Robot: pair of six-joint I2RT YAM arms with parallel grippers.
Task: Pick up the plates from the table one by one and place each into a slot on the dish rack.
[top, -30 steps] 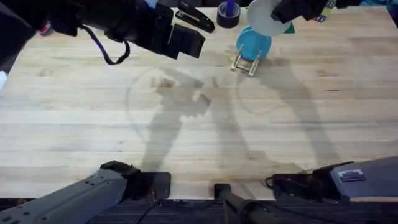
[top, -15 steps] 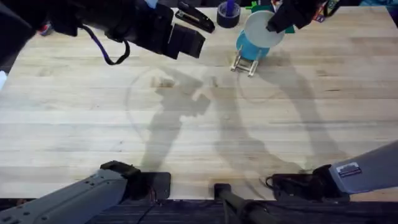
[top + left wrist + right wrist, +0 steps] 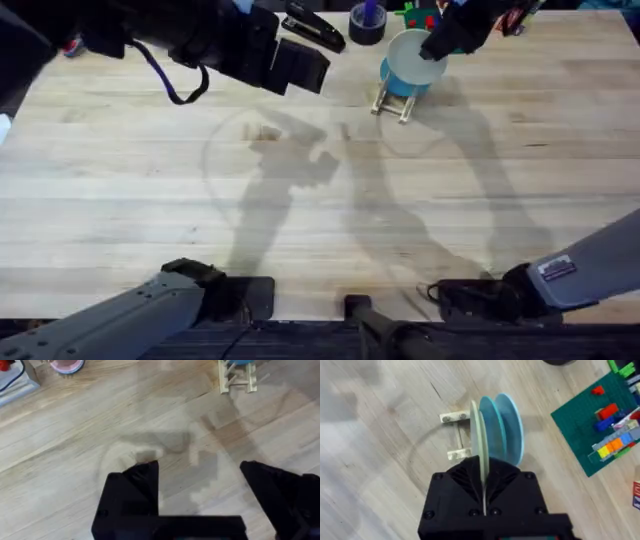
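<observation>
I have the right hand clamped on the cream plate, gripping its edge so the plate stands on end. In the right wrist view the cream plate is upright, edge-on to me, just beside two blue plates that already stand in the rack. I cannot tell whether the cream plate is seated in a slot or merely touching the dowels.

From overhead, the rack sits near the far edge of the surface, a little right of the middle, with a blue plate showing under the cream one. The right arm reaches to it from the upper right.

My left hand hangs above bare wood, fingers spread wide and holding nothing. Overhead it shows near the top, just left of the middle.

Along the far edge I see a roll of tape and a green brick board, beside the rack.
</observation>
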